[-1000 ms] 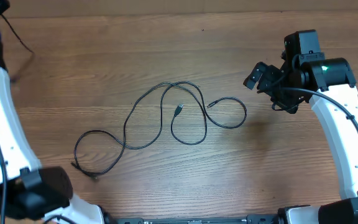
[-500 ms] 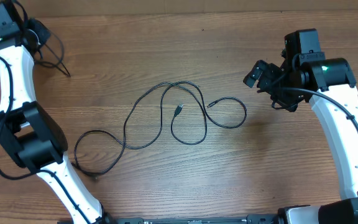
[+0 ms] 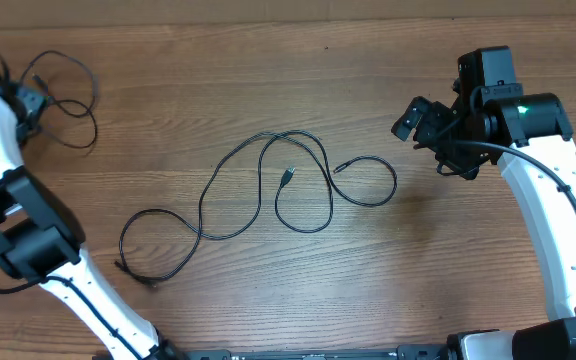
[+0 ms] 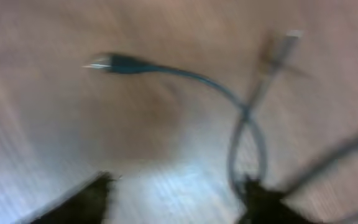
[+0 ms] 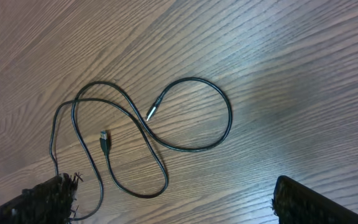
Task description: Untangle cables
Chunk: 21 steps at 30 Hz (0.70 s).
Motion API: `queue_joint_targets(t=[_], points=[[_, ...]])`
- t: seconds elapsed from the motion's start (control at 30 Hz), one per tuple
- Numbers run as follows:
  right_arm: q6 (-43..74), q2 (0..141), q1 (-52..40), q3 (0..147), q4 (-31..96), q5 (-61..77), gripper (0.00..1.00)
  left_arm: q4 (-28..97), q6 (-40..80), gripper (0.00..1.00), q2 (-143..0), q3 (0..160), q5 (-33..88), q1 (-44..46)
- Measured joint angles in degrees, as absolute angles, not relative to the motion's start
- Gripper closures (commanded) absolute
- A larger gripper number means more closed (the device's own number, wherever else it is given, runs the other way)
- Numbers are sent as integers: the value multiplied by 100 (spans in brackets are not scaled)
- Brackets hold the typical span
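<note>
The wood-grain table (image 3: 268, 60) is filling all three views. Near its middle a small flat plug (image 3: 287, 175) is lying with its metal end pointing toward the far edge, and it is serving as the reference for everything else.

Looping around the flat plug, the tangled cables (image 3: 304, 230) are crossing each other several times. Just to the robot's right of the plug, a silver-tipped plug (image 3: 338, 168) is resting on the wood at the start of a rounded loop. On the plug's other side, toward the near-left corner, one strand is trailing off in a wide curve and ending in a dark tip (image 3: 151, 286). The right wrist camera is showing the same flat plug (image 5: 105, 140) and silver-tipped plug (image 5: 153, 112) lying flat and apart from each other.

Well to the right of the flat plug, the right gripper (image 3: 415, 122) is hovering above bare wood with its fingers spread wide and nothing between them (image 5: 179, 205).

Far to the left of the flat plug and well apart from the tangle, a third cable (image 3: 94, 125) is dropping in loose loops from the opening left gripper (image 3: 26, 100). The left wrist view is blurred. Its dark fingers (image 4: 86, 199) are standing apart with wood showing between them, and a loop of the third cable (image 4: 229, 99) is running up to one fingertip. I cannot tell whether it is touching.
</note>
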State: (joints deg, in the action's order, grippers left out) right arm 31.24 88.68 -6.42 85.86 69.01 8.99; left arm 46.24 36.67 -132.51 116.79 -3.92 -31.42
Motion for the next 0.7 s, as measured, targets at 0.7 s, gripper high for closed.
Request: queue_joint_targets(t=[0.7], points=[[3127,8868,-642,8586,6904,902,0,5690,4466,0,-10696,11944,996,-3533]])
